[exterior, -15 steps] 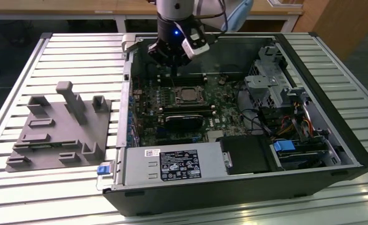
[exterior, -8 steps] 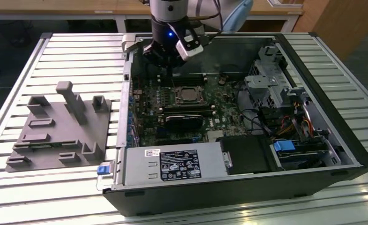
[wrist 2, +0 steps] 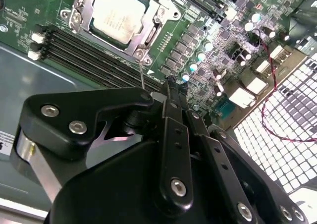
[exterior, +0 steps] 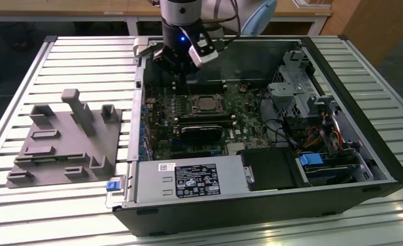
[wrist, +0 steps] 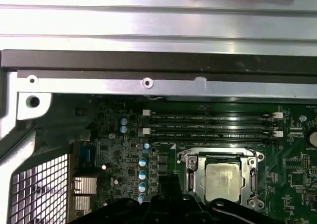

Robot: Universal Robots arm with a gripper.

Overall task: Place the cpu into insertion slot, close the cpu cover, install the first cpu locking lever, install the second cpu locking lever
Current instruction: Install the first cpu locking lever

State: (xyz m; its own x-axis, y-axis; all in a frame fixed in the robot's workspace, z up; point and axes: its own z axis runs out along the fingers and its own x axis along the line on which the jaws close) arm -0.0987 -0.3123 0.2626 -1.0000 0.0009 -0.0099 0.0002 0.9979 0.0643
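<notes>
The cpu (wrist 2: 118, 13) lies flat in the insertion slot (wrist 2: 105, 36) on the green motherboard; it also shows as a silver square in the first wrist view (wrist: 221, 180) and in the exterior view (exterior: 205, 104). The silver cpu cover (wrist 2: 148, 33) lies down around it, the chip showing through its window. A thin locking lever rod (wrist 2: 141, 75) rises from the socket corner to my gripper's tips. My gripper (wrist 2: 156, 92) hangs inside the case just behind the socket (exterior: 176, 82), fingers drawn together. They do not pinch the rod.
Black memory slots (wrist: 213, 125) run beside the socket. The open computer case (exterior: 365, 128) lies on a slatted table, with a drive cage (exterior: 297, 87), cables and a power supply (exterior: 195, 179) inside. A grey fixture block (exterior: 64, 138) sits at the exterior view's left.
</notes>
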